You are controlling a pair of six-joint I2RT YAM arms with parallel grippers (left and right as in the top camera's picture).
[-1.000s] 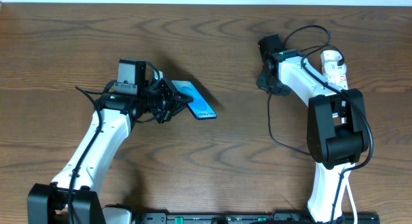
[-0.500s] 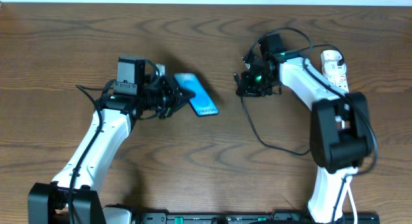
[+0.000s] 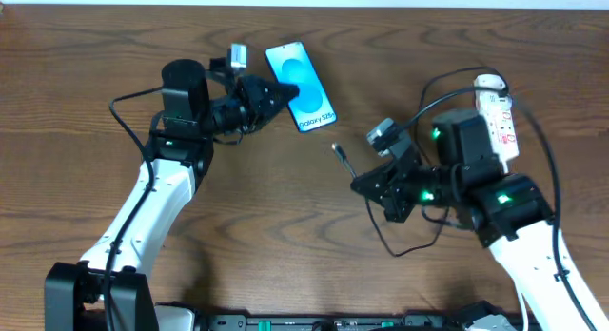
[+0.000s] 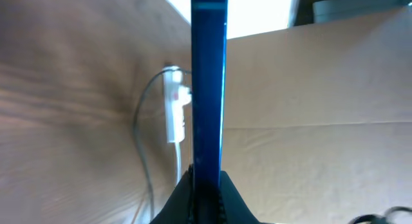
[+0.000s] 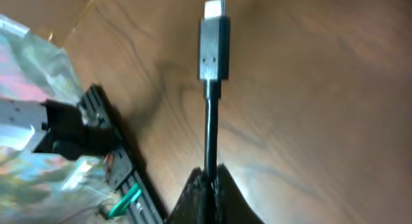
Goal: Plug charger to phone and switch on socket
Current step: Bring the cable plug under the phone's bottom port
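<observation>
**Phone** (image 3: 303, 98): slim, black-edged, blue-cyan screen w/ white strip "Galaxy S25+". We see it set diagonally at far centre, screen toward the overhead cam, one edge pinched by the left gripper (image 3: 274, 91).
**Charger** (image 3: 343, 160): thin black cable. Its small plug tip w/ silver connector juts past the right gripper (image 3: 366, 182), aimed toward the phone but apart from it.
**Socket** (image 3: 497, 112): white strip w/ red marks, far right, partly hidden.
</observation>
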